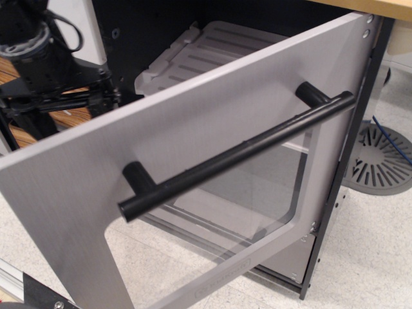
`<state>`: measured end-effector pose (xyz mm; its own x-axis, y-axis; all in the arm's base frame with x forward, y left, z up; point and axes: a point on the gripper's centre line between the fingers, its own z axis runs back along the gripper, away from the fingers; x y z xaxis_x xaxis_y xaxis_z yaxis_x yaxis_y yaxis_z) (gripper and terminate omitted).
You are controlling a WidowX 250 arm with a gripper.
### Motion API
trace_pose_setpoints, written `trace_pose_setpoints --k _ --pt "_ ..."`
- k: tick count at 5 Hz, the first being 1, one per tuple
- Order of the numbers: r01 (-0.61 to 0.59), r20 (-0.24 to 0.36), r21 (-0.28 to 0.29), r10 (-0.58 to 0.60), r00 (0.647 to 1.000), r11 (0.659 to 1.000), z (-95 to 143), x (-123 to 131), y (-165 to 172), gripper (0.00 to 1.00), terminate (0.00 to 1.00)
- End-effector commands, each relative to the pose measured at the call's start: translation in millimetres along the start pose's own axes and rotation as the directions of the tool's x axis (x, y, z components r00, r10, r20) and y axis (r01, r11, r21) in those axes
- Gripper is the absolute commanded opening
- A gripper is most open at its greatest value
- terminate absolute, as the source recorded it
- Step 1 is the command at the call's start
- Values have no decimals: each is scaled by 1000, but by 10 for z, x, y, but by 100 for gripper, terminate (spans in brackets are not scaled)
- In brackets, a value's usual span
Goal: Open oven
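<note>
The silver-grey oven door [193, 129] hangs swung far out on its right-side hinges. Its long black bar handle [238, 154] runs diagonally across the front, and the clear window [257, 193] sits below it. The logo [222, 280] shows faintly at the bottom edge. The dark oven cavity is exposed, with a grey ribbed rack [206, 51] inside. My black arm [32, 45] stands at the top left. Its gripper [103, 98] is just behind the door's free upper-left edge. The fingers are dark and partly hidden, so I cannot tell how the jaws stand.
Wood-grain drawers [67, 117] show behind the arm at the left. A narrow grey drawer front [290, 257] sits under the door. A black frame post [347, 161] and a wooden countertop [380, 6] bound the right. A round slotted grey disc [380, 154] lies on the speckled floor.
</note>
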<state>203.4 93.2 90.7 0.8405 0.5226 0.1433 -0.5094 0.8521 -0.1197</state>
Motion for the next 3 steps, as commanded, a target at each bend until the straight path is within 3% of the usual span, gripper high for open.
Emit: trace_pose_setpoints --k 1,2,3 --pt "34 16 -11 -33 999 999 180 47 65 100 0" --pt "34 16 -11 -33 999 999 180 47 65 100 0" --pt "34 16 -11 -33 999 999 180 47 65 100 100"
